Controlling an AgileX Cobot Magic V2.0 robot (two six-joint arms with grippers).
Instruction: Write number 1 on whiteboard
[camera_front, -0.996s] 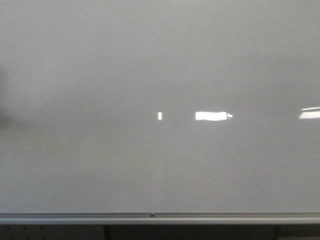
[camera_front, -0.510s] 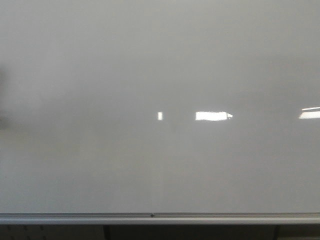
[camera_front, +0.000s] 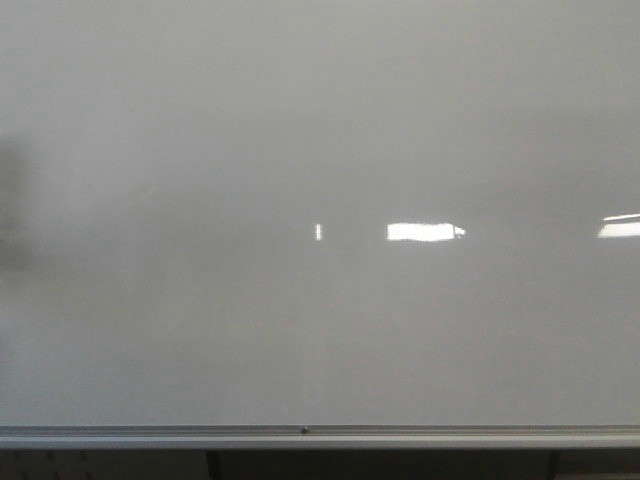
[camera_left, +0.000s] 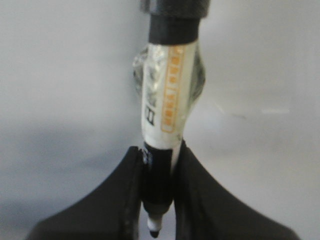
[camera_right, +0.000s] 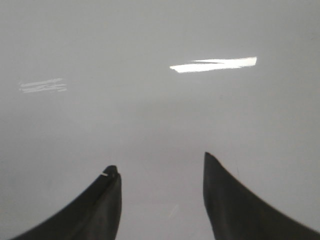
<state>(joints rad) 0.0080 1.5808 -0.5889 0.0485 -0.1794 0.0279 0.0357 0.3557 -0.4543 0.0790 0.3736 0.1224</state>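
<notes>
Front view, whiteboard (camera_front: 320, 150): glossy pale grey-white, fills nearly the whole frame; no marker stroke visible anywhere on it.
Frame strip (camera_front: 150, 437): silver aluminium, runs along the board's lower edge; small dark screw near its middle.
Reflections (camera_front: 425, 232): bright white rectangles across the board's mid-height; a narrow one to the left, a wider one at centre, a third cut by the right edge.
Shadow (camera_front: 12, 200): faint dark smudge at the board's left edge; source not visible.
Number 1: not seen in any view; board surface unmarked.
Left gripper (camera_left: 159, 200): closed around a marker (camera_left: 165, 100); both dark fingers (camera_left: 110, 200) pressed against the barrel's black lower section.
Marker body: white label with orange print, clear wrapping bunched around the barrel, black band at the far end.
Marker tip (camera_left: 154, 230): exposed, pointing out past the fingertips; contact with the board cannot be determined.
Right gripper (camera_right: 160, 172): jaws spread wide, nothing between them; pale board surface (camera_right: 150, 110) behind, with a bright reflection streak (camera_right: 215, 64).
</notes>
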